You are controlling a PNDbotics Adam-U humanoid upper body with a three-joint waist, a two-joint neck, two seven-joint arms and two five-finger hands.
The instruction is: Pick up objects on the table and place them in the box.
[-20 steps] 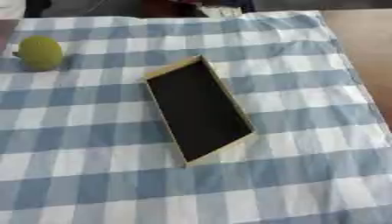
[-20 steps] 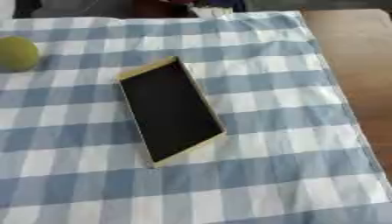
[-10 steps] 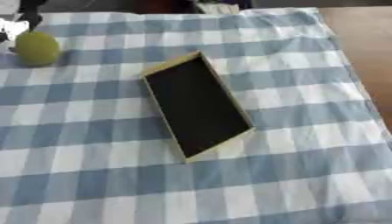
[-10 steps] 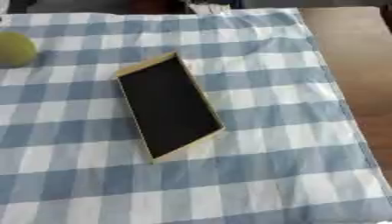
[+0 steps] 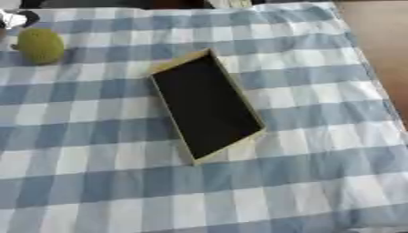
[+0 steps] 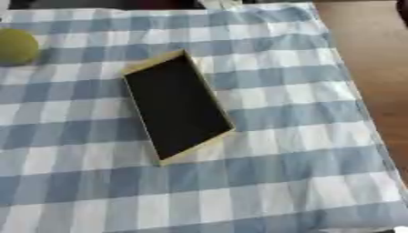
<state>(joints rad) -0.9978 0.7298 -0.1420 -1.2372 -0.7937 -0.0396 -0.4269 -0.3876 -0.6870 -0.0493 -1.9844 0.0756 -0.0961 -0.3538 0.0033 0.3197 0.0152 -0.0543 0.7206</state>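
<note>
Clearly the round yellow-green fruit (image 5: 41,45) lies at the far left edge of the blue-and-white checked tablecloth (image 5: 318,136), well apart from the shallow tan-rimmed, black-lined rectangular box (image 5: 206,104) whose long axis slants toward the near right, with the left hand (image 5: 14,19) just beyond the fruit, fingers too hidden to tell

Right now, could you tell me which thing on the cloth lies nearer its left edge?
The round green fruit, at the far left; the open tan box lies near the middle.
</note>
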